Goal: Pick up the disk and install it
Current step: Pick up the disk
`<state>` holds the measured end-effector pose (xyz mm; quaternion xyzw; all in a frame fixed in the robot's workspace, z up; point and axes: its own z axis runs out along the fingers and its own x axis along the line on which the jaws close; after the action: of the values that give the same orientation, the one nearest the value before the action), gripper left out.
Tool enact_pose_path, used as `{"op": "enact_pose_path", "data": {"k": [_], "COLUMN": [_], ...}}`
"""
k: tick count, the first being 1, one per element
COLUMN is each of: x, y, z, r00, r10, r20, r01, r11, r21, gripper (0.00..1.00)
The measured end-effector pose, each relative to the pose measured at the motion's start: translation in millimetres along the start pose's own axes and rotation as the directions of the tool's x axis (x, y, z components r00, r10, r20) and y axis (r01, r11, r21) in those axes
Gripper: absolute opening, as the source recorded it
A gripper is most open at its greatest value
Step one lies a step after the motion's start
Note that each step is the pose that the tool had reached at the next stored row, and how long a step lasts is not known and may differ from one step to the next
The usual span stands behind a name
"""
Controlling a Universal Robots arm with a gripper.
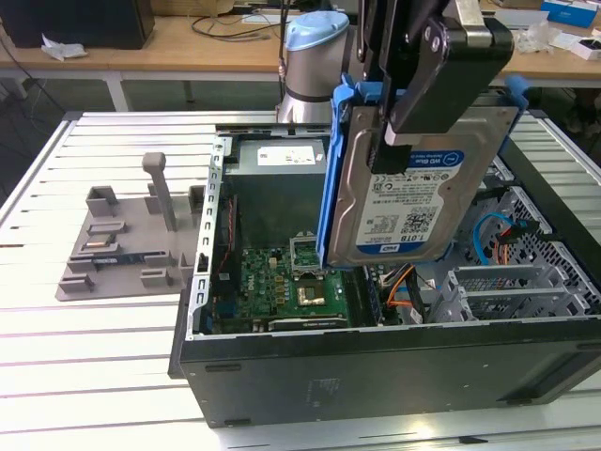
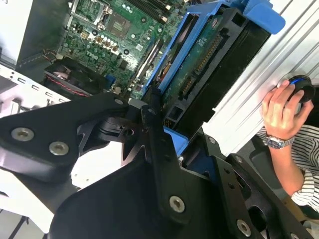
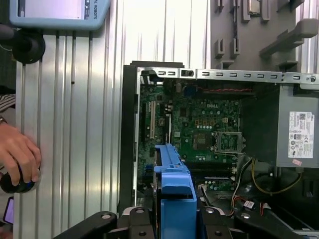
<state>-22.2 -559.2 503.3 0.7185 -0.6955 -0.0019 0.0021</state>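
Note:
The disk (image 1: 404, 202), a silver hard drive with a white-and-blue label in a bright blue carrier, hangs upright in the air over the open computer case (image 1: 376, 371). My gripper (image 1: 394, 141) is shut on it from above, one black finger pressed across the label face. In the second wrist view the disk (image 2: 199, 69) is edge-on between the black fingers (image 2: 152, 119), above the green motherboard (image 2: 114, 30). In the first wrist view the carrier's blue edge (image 3: 174, 184) rises from the gripper (image 3: 172, 221) over the motherboard (image 3: 199, 129).
Inside the case sit a grey power supply box (image 3: 299, 129), cables and a metal drive cage (image 1: 526, 277). A grey fixture plate (image 1: 122, 244) lies on the slatted table at the exterior view's left. A person's hand (image 3: 20, 154) rests on a black knob beside the case.

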Motion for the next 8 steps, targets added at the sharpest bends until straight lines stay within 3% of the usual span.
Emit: {"op": "enact_pose_path", "data": {"k": [8], "x": [10.1], "y": [-3.9], "z": [4.4], "r00": [1.0000], "r10": [0.000], "r20": [0.0000], "r01": [0.000], "r11": [1.0000], "r21": [-0.0002], "gripper": [0.37]}}
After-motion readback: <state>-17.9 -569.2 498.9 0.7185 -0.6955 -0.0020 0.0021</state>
